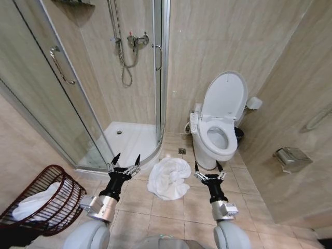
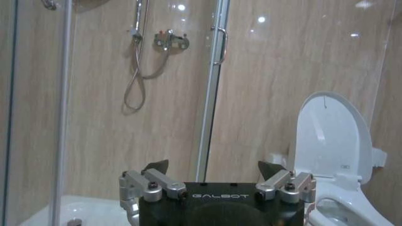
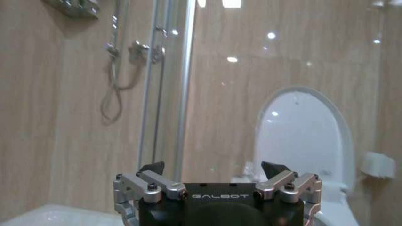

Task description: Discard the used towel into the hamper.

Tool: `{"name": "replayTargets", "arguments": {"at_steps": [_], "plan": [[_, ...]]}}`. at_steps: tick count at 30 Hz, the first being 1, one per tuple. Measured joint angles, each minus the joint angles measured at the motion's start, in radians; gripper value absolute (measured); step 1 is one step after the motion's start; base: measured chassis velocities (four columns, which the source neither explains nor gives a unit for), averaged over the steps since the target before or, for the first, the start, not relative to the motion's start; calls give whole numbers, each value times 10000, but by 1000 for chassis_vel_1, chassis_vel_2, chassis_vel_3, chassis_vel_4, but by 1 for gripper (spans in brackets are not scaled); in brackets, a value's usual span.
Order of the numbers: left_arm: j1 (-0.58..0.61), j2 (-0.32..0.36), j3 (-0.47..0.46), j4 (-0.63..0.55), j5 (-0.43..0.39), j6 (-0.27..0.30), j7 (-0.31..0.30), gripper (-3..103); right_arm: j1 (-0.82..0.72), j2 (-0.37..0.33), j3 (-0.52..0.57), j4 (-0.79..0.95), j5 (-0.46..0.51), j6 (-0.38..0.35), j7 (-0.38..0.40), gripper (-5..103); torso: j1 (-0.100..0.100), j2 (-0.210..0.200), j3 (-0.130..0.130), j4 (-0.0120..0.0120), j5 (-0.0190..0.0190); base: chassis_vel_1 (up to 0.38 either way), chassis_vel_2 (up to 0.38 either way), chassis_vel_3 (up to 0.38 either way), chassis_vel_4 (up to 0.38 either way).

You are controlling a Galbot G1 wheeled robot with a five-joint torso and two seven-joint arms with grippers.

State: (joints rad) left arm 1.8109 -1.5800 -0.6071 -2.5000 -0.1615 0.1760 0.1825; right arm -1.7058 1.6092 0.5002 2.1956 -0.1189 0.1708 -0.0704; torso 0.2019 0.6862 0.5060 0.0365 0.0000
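Note:
A crumpled white towel (image 1: 169, 178) lies on the tiled floor between the shower tray and the toilet. The hamper (image 1: 45, 201), a dark red-brown wire basket, stands at the lower left with white cloth inside it. My left gripper (image 1: 126, 160) is open, raised just left of the towel. On the towel's other side my right gripper (image 1: 209, 168) is open too, in front of the toilet base. Both hold nothing. In the left wrist view the left gripper (image 2: 215, 166) points at the wall, and the right gripper (image 3: 215, 167) does the same in its wrist view.
A glass corner shower (image 1: 93, 98) with a raised white tray (image 1: 129, 141) fills the left. A toilet (image 1: 219, 127) with its lid up stands right of centre. A metal paper holder (image 1: 292, 158) hangs on the right wall. Bare floor tiles lie in front of me.

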Motion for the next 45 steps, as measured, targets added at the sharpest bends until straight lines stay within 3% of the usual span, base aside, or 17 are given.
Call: {"name": "replayTargets", "arguments": {"at_steps": [11,17,26,45], "plan": [[0,0,0,0,-1,0,0,97,-135,-9,-242,199,-20,237,-185,100,-234,-572,-337,-2,0,0,0,0,0],[0,0,0,0,0,0,0,97,-776,-10,-189,-77,-196,880,-82,100,-356,-866,-511,-4,0,0,0,0,0],[0,0,0,0,0,0,0,97,-1045,-10,-87,-44,-203,1120,64,100,-485,-1201,-717,-3,0,0,0,0,0],[0,0,0,0,0,1,0,97,-1005,-11,-207,94,703,1349,874,100,-799,-1971,-1173,-2,0,0,0,0,0]]}}
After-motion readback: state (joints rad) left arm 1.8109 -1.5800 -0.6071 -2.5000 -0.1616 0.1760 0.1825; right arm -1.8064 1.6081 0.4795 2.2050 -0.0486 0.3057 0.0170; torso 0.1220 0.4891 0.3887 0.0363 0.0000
